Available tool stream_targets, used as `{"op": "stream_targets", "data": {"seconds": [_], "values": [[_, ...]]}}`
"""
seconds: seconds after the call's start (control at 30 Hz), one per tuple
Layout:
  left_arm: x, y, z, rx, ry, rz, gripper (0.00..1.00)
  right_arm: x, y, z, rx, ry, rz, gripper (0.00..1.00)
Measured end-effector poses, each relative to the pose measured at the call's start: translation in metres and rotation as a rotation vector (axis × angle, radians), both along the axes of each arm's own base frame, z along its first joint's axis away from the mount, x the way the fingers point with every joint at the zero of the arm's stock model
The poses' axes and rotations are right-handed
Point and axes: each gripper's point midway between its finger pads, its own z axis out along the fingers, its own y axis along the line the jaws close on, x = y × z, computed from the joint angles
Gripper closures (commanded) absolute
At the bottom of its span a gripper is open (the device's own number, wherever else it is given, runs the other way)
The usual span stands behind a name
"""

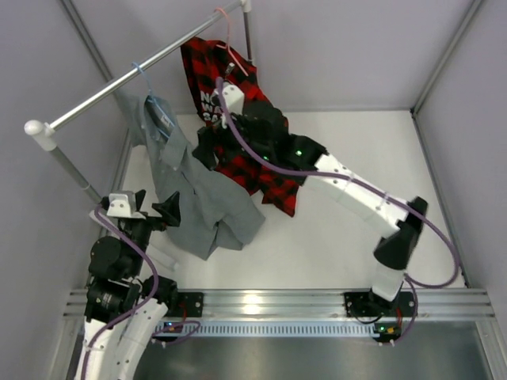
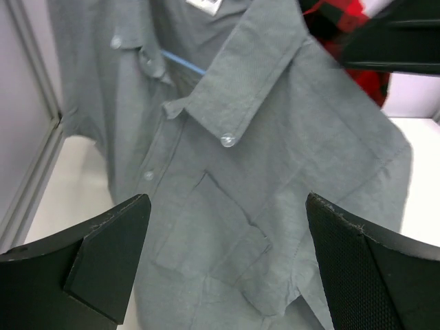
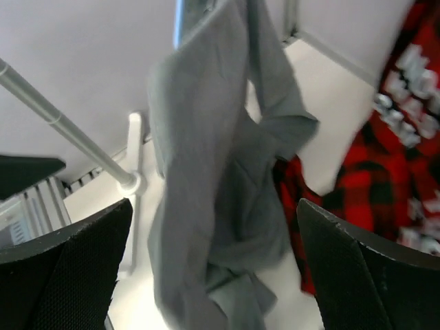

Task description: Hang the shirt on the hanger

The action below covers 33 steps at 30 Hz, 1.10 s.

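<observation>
The grey shirt (image 1: pixel 198 194) hangs on the light-blue hanger (image 1: pixel 154 99), whose hook is over the rack rail (image 1: pixel 119 83). The shirt's lower part droops onto the table. My left gripper (image 1: pixel 155 207) is open and empty, just left of the shirt. In the left wrist view the shirt's collar and chest pocket (image 2: pixel 227 227) fill the space ahead of my open gripper (image 2: pixel 227 203), and a bit of the blue hanger (image 2: pixel 182 63) shows under the collar. My right gripper (image 1: pixel 204 149) is open and empty, between the grey shirt and the plaid one. Its wrist view shows the shirt (image 3: pixel 206 179) hanging ahead of the gripper (image 3: pixel 213 206).
A red-and-black plaid shirt (image 1: pixel 238 134) hangs on a pink hanger (image 1: pixel 227 36) further right on the rail; it also shows in the right wrist view (image 3: pixel 392 172). The rack's post (image 1: pixel 71 166) stands at the left. Grey walls close in the white table (image 1: pixel 348 229).
</observation>
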Motion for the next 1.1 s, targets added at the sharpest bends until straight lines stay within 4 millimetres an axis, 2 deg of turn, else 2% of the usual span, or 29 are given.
{"op": "stream_targets", "data": {"seconds": [0.13,0.23,0.33,0.4,0.53,0.63,0.7,0.83,1.1], "values": [[0.006,0.009,-0.015,-0.007,0.071,0.061,0.02,-0.019,-0.083,0.02,0.013,-0.061,-0.162,0.0],[0.007,0.018,-0.028,0.005,0.146,0.113,0.02,-0.038,-0.174,0.026,0.052,-0.128,-0.358,0.0],[0.007,0.026,-0.034,0.012,0.184,0.161,0.02,-0.054,-0.266,0.014,0.076,-0.169,-0.59,0.01],[0.007,0.03,-0.037,0.013,0.199,0.183,0.02,-0.064,-0.318,-0.001,0.086,-0.18,-0.727,0.01],[0.012,0.038,-0.043,0.005,0.231,0.234,0.02,-0.08,-0.387,-0.031,0.061,-0.174,-0.925,0.01],[0.013,0.063,-0.048,-0.024,0.247,0.349,0.02,-0.089,-0.419,-0.05,0.004,-0.173,-1.018,0.0],[0.012,0.074,-0.051,-0.037,0.25,0.395,0.02,-0.094,-0.433,-0.057,-0.019,-0.168,-1.052,0.01],[0.011,0.068,-0.052,-0.039,0.245,0.357,0.02,-0.102,-0.449,-0.066,-0.029,-0.147,-1.082,0.01],[0.005,0.044,-0.051,-0.027,0.21,0.234,0.02,-0.113,-0.462,-0.071,0.016,-0.127,-1.08,0.01]]}}
